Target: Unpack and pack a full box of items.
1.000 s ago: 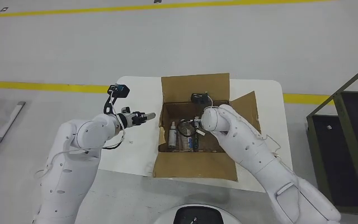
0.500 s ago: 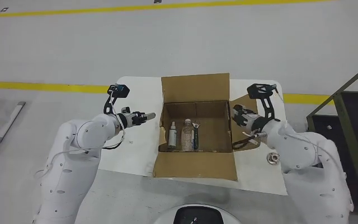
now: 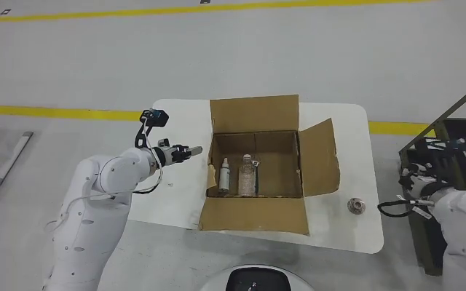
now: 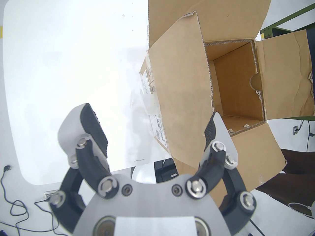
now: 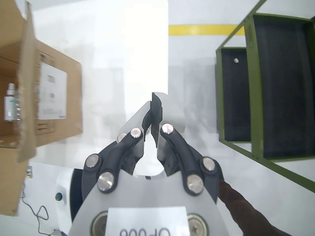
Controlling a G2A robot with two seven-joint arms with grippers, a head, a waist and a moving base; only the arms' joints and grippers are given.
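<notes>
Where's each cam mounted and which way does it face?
Top: above the arms, looking down on table and box; both arms show.
Left wrist: behind the open left gripper, facing the box's side and open top.
Right wrist: behind the shut right gripper, facing table edge and rack.
All three share the box.

Cardboard box (image 3: 254, 214) sits mid-table (image 3: 182, 124), flaps out on all 4 sides. Inside, at left part: small bottle (image 3: 224, 176), w/ clear bottle (image 3: 247, 175) just to its right. Small round item (image 3: 355, 206) lies on table right of box, twd near-right corner, apart from right flap. Left gripper (image 3: 195, 151) hangs over table just left of box. Right gripper (image 5: 155, 101) is past table's right edge, btw table & rack (image 5: 283, 87), which stands on floor to the right.
</notes>
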